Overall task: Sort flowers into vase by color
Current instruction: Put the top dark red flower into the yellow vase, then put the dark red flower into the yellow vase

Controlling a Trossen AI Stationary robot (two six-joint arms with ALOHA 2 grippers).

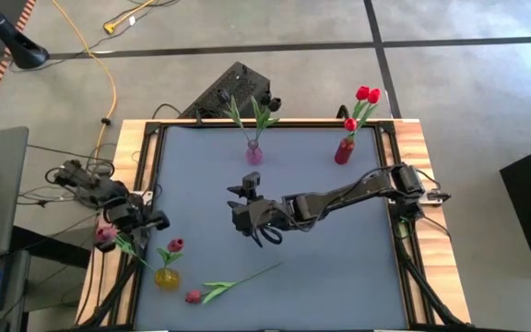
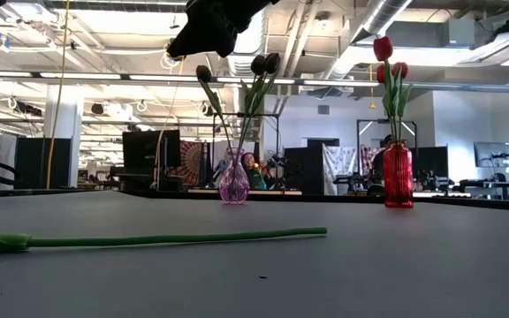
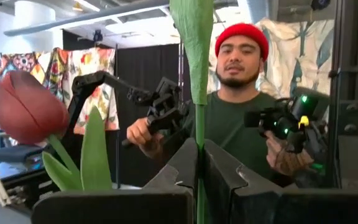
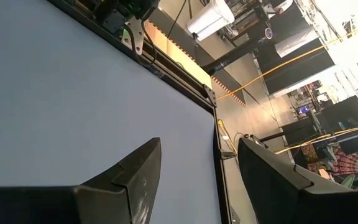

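Left tool pinches a green stem; right tool gapes.

Grey concrete floor crossed by dark seams, with a yellow cable snaking beside the wooden-framed table. Open workshop hall beyond, under an exposed ceiling with pipes and strip lights. Patterned cloth hangings against a dark wall, monitors on far desks. A seated person in a red beanie, holding control handles.
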